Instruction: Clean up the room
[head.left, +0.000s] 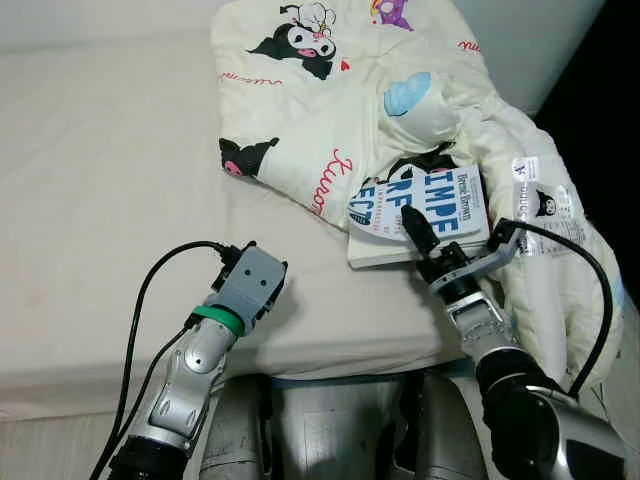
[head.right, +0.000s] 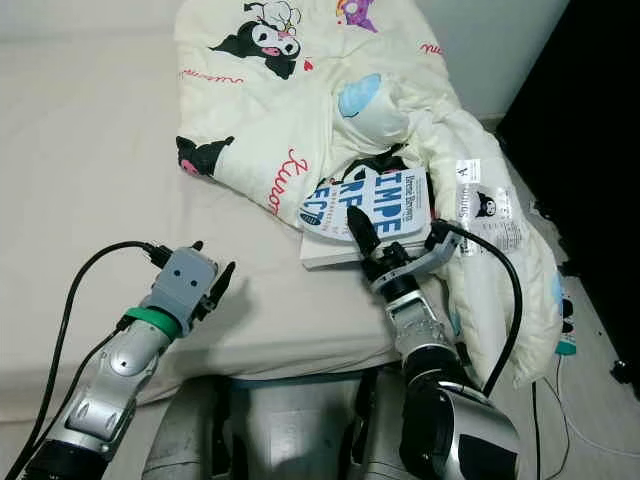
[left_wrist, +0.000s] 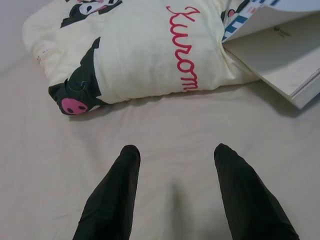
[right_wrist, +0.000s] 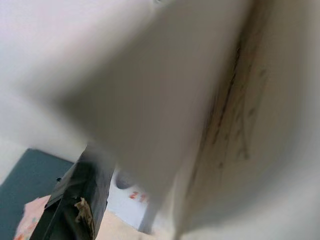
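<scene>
One cream mattress (head.left: 100, 200) bears one cream cartoon-print quilt (head.left: 330, 100) at upper right and, centre right, one white blue-lettered paperback book (head.left: 420, 215) clamped by the right gripper (head.left: 420, 232), best lifted level, while the left gripper (left_wrist: 175, 195) hovers spread wide, lower left.

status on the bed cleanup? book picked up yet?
Done: nothing visibly tidied. In hand: right gripper is closed on the near edge of the book, which lies on the bed against the rumpled comforter. Left gripper is open, holding nothing. Left: lifting the book away, straightening the comforter.
</scene>
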